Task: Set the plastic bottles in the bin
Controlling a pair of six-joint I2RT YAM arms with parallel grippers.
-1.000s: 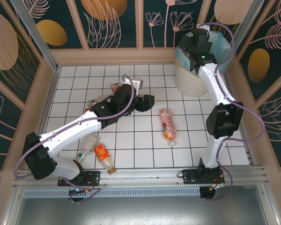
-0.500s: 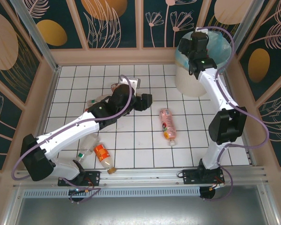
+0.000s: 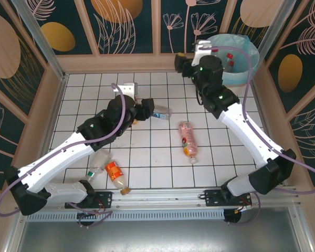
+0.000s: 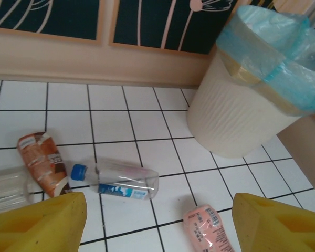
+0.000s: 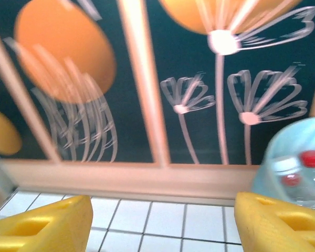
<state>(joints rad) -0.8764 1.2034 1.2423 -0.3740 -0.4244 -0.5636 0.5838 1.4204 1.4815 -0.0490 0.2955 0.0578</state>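
Several plastic bottles lie on the tiled floor. A blue-capped, blue-labelled bottle [image 4: 118, 181] [image 3: 160, 112] lies just ahead of my left gripper [image 4: 158, 202] [image 3: 146, 111], which is open and empty. A pink bottle [image 4: 207, 228] [image 3: 188, 139] lies nearer the middle. A brown-labelled bottle [image 4: 42, 163] and a clear bottle [image 4: 5, 189] lie to the left. The bin [image 4: 241, 105] [image 3: 236, 52] stands in the far right corner with red-capped bottles [image 5: 304, 160] inside. My right gripper [image 5: 163, 202] [image 3: 179, 62] is open and empty, left of the bin, facing the back wall.
An orange-labelled bottle [image 3: 115, 176] and a clear bottle [image 3: 97, 164] lie near the left arm's base. A wooden kerb [image 3: 126, 63] and patterned walls close in the floor at the back and sides. The right arm's links span the right side.
The right arm has swung from above the bin leftward. The left gripper has drawn back to the left, and the blue-labelled bottle now lies in plain view ahead of it.
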